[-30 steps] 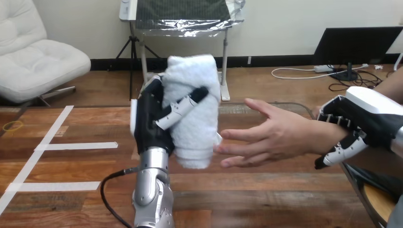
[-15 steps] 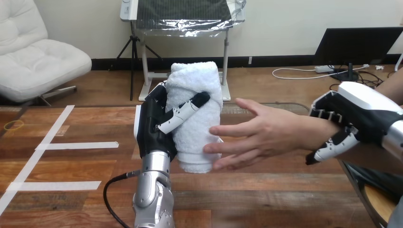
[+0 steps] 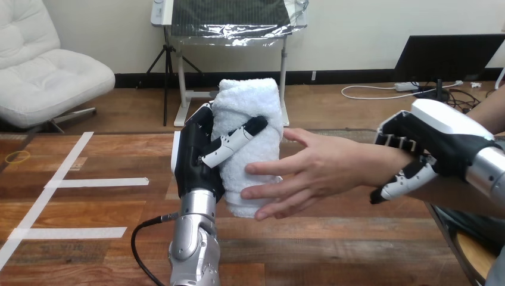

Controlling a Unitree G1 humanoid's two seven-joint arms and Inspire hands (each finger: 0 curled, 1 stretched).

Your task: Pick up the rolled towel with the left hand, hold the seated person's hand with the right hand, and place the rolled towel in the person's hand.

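Centre frame: left hand [image 3: 199, 158] curled round upright rolled towel [image 3: 253, 101], presenting it | person's hand [image 3: 315, 173] open, touching towel (handover pending) | right side: right hand [image 3: 443, 134] clasps person's wrist [image 3: 381, 161], steadying it

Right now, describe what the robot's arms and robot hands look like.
The left robot hand is black with black-and-white jointed fingers; the left forearm is rounded silver metal. The right robot hand is black with a glossy white shell on its back and black-and-white fingers; the right forearm is silver.
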